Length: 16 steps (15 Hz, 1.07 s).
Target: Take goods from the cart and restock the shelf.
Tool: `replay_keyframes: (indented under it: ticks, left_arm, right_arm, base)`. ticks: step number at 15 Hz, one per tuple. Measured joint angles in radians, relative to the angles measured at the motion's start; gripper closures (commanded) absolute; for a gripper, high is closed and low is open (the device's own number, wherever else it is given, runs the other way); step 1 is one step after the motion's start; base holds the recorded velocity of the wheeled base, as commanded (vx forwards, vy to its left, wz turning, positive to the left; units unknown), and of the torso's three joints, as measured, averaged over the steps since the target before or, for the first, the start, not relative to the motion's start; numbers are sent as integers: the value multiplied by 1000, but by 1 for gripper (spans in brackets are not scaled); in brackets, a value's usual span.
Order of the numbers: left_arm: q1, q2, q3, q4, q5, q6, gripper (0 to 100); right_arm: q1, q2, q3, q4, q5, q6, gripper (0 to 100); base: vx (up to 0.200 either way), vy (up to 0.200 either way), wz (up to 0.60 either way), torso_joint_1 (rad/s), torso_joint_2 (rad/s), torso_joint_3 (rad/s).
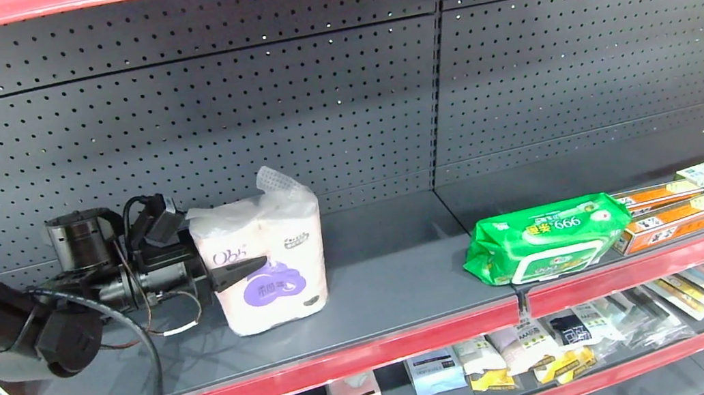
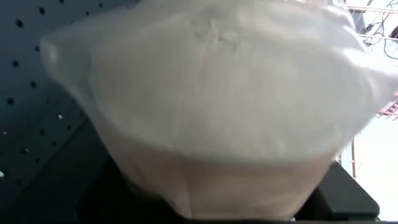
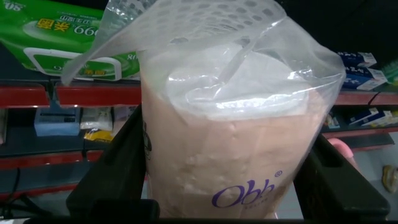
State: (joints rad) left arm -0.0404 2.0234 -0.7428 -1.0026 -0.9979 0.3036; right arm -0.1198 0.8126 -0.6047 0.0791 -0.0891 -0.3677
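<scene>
- The left hand (image 1: 242,258) is holding a roll pack (image 1: 275,236), and the pack is standing on the shelf (image 1: 392,288). A dragging finger may be tipping it over when letting go.
- The green wipes pack (image 1: 547,239) is lying at the shelf edge; a bump could be knocking it off.
- The right hand (image 3: 227,193) is gripping a second roll pack (image 3: 236,124) in front of the shelf; its bag looks slippery.

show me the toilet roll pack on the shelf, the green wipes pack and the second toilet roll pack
toilet roll pack on the shelf (image 1: 276,242), head view, front of its wrapper
green wipes pack (image 1: 546,232), head view, middle of its top face
second toilet roll pack (image 3: 233,155), right wrist view, side of its wrapper
</scene>
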Motion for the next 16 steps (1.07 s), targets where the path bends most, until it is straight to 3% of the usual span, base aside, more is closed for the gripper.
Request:
replay_keyframes:
  ticks: [6,9,16]
  left_arm:
    - [-1,-39,83,-34,-21,-19,100]
    - [-1,-39,141,-113,-72,-16,100]
    - [4,36,202,-345,-107,-17,100]
  right_arm:
    - [0,7,-4,0,-1,0,100]
    - [0,12,-13,1,-1,0,100]
    - [0,20,-24,2,-1,0,100]
  base:
    - [0,0,0,0,0,0]
    - [0,0,0,0,0,0]
    - [0,0,0,0,0,0]
